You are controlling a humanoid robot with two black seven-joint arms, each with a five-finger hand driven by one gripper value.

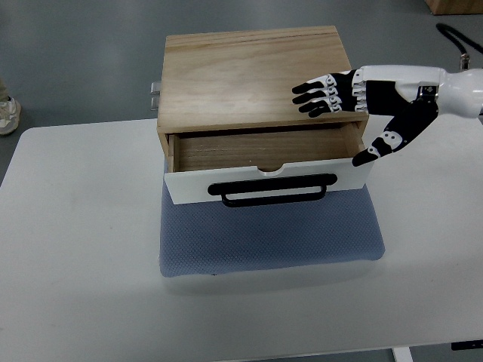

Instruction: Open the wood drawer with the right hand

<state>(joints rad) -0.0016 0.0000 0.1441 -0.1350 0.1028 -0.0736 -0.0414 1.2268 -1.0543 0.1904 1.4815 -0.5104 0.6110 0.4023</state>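
Here, a wooden box (253, 75) is seen standing on a blue-grey mat (272, 241), which lies on a white counter (75, 249). The box is set a little past the middle of the counter, with its long axis running left to right across the view, tilted very slightly so that its right end sits a touch farther away. Its open front is turned toward the robot's side.

The drawer (264, 151) is found partly pulled out of the box toward the near edge. Its long axis is parallel to the box, and its white front panel (272, 181) faces the robot. A black bar handle (273, 192) is fixed flat along the lower part of the panel, also running left to right. The wooden floor of the drawer is exposed behind the panel, and nothing can be made out lying in it.

The right hand (355, 102) is brought in from the right edge, held over the right end of the box. Its fingers (317, 94) are stretched out and relaxed, pointing left over the box top, while the thumb (381, 143) is angled down toward the right end of the panel. Nothing is grasped by it, and the handle is left free.

A shoe (7, 115) is visible on the floor at the left edge.
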